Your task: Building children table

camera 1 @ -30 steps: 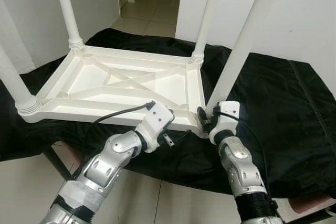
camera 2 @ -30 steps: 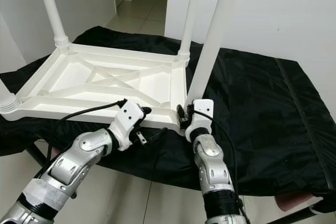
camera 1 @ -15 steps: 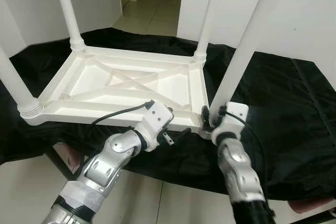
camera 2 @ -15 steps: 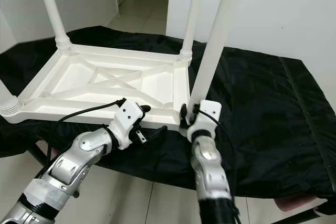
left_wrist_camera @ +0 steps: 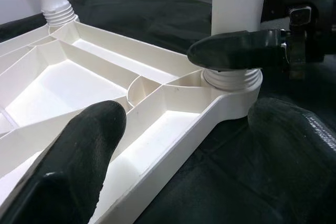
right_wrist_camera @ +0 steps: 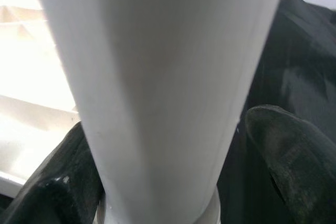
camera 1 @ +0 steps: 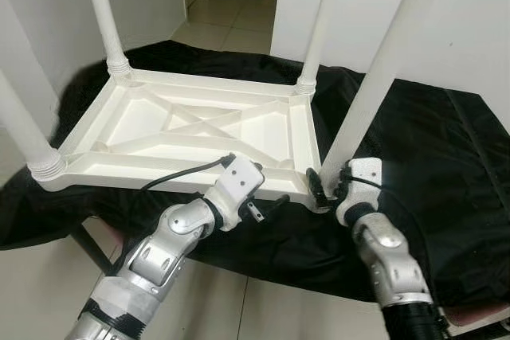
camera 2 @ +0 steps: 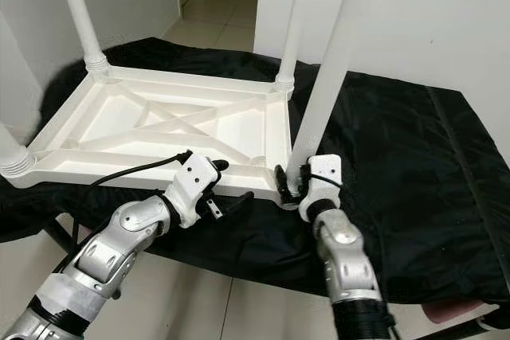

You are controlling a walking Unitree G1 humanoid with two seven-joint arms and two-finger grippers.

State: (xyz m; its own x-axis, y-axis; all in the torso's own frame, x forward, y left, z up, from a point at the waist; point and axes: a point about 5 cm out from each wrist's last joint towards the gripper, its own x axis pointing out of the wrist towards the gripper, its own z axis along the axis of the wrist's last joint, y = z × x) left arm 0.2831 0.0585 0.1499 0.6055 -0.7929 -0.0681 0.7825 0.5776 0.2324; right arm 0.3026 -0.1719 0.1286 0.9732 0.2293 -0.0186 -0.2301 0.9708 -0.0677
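Last leg (camera 1: 374, 89) seating in near corner socket of upturned tabletop (camera 1: 191, 129) — right gripper (camera 1: 325, 189) open around leg base, left gripper (camera 1: 267, 206) spread astride near rim; next, likely twist home.

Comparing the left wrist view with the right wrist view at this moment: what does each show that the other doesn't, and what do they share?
Left wrist view: the ribbed underside of the upturned white tabletop, a far leg's threaded base, and the right tool set around the near leg just above its socket.

Right wrist view: a close look along the near leg's smooth shaft, with a black finger on either side of it.

Both: the same white near leg, its ribbed collar, the tabletop and the black cloth under the table.
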